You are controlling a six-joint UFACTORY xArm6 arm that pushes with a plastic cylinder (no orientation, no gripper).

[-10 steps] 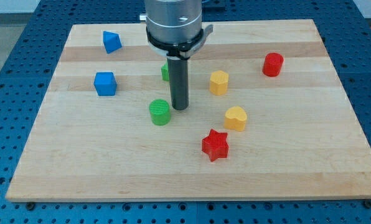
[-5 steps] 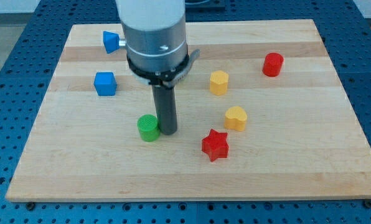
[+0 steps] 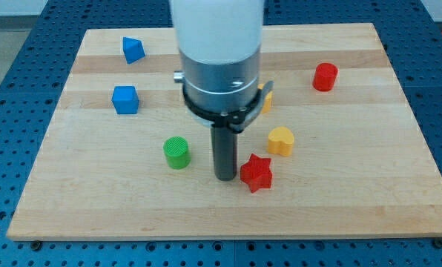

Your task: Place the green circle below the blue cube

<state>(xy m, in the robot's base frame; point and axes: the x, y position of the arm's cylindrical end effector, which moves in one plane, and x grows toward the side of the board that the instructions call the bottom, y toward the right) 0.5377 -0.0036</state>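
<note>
Now my tip (image 3: 225, 178) between green circle (image 3: 177, 152) and red star (image 3: 256, 173).

My tip (image 3: 225, 178) rests on the wooden board (image 3: 354, 200), just left of the red star (image 3: 256, 173) and apart from the green circle (image 3: 176, 152) on the view's left. The blue cube (image 3: 124, 99) sits higher left; the yellow heart (image 3: 280, 140) lies right of the rod.

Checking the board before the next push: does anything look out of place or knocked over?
Nothing stands out. My tip sits close beside the red star, apart from the green circle, which stands upright, below and to the right of the blue cube.
</note>
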